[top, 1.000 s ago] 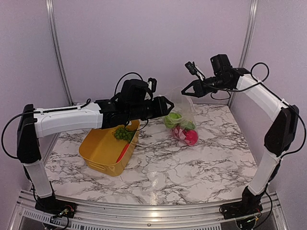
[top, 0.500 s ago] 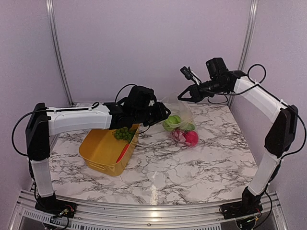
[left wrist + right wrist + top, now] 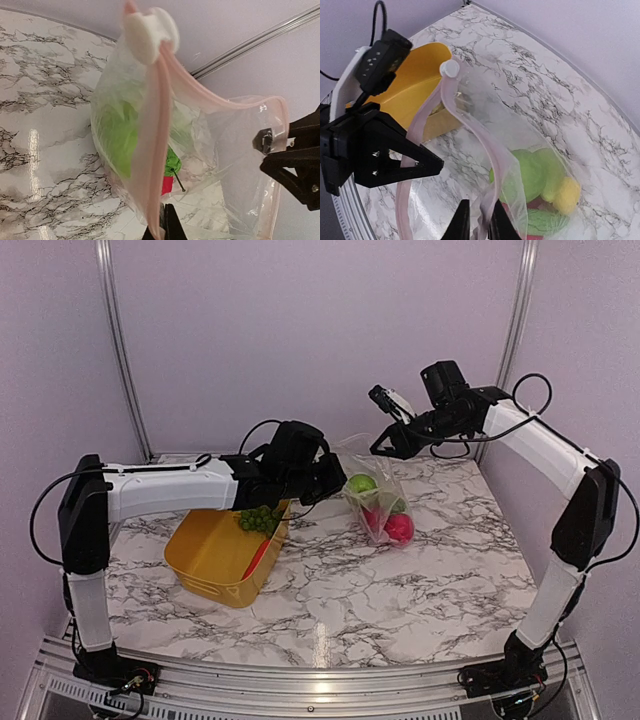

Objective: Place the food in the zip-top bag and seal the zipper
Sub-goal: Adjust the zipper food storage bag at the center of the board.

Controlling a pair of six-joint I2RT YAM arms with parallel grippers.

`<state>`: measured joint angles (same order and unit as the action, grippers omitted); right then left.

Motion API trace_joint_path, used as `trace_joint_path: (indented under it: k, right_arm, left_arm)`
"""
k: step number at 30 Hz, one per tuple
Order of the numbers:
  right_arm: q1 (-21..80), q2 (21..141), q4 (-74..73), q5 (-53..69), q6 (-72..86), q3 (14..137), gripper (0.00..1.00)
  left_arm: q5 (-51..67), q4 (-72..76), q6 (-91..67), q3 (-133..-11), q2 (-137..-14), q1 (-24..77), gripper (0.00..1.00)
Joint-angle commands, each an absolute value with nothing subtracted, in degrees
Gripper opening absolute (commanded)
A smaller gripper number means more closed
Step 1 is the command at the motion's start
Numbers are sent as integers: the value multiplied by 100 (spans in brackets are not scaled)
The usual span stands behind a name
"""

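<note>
One zip-top bag (image 3: 378, 502) hangs between the two claws, above the far middle of the surface (image 3: 400, 590). The left claw (image 3: 165, 227) is pinched tight on its zipper (image 3: 150, 150). The right claw (image 3: 477, 222), barely parted, nips the strip's other lip. Inside sits food (image 3: 361, 483): green, red and yellow pieces, number unclear. One grape bunch (image 3: 258, 519) lies in one yellow bin (image 3: 205, 560), left.

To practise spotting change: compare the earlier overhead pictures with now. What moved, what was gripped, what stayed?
The left gripper closed its jaws on the zipper. The right gripper, holding the zip-top bag by its mouth, sank down and left, narrowing the bag. The yellow bin and grapes stayed put.
</note>
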<state>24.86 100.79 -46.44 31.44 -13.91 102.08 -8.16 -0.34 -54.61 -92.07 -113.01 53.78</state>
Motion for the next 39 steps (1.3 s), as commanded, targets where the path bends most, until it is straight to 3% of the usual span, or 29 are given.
trace_joint_path:
  k: [1,7,11,14,21,24,30,39]
  right_arm:
    - [2504,9880,-5041,2510,-1678,10539,27]
    - [2505,9740,-5113,2684,-1574,10584,27]
    - [2503,9547,-5013,2582,-1547,10502,4]
    - [2500,9453,-4985,2452,-1598,10502,0]
    - [2503,9444,-4834,1877,-1801,10553,0]
    - [2504,9457,-4789,1970,-1757,10547,0]
    - [2500,9505,-4729,2082,-1771,10568,0]
    - [2494,9534,-4711,2128,-1872,10572,0]
  left_arm:
    - [-1352,86,-5224,-9289,-10578,5493,0]
    - [-1243,20,-5278,-9405,-10705,5493,0]
    - [-1152,78,-5372,-9397,-10783,5493,0]
    - [-1109,126,-5373,-9363,-10784,5495,0]
    - [-971,89,-4179,-9303,-10368,5494,41]
    - [-1175,11,-3484,-8910,-9853,5486,53]
    - [-2129,-467,-2796,-7528,-8552,5403,66]
    - [-2392,-1049,-2932,-5963,-7328,4458,71]
